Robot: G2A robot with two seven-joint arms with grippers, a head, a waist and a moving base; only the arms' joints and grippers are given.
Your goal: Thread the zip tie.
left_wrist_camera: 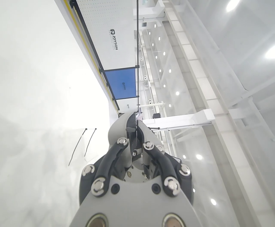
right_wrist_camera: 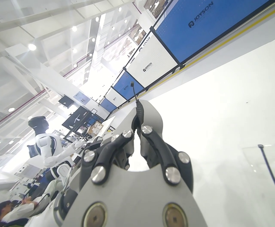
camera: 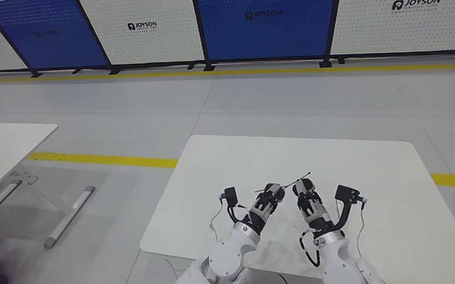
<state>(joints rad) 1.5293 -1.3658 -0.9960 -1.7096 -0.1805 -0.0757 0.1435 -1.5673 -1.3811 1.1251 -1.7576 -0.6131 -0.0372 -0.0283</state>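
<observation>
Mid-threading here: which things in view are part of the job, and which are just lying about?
Job: zip tie, held by left gripper and right gripper, both shut on it.
Lying about: two spare ties on the table.

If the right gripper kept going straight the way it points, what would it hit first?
Probably nothing near. The right gripper, shut on a thin black zip tie, points out over the white table; the way looks free up to distant blue and white panels.

Top view overhead, facing table point(camera: 288, 151); wrist views close, skyward; all share panels point(camera: 268, 24).
</observation>
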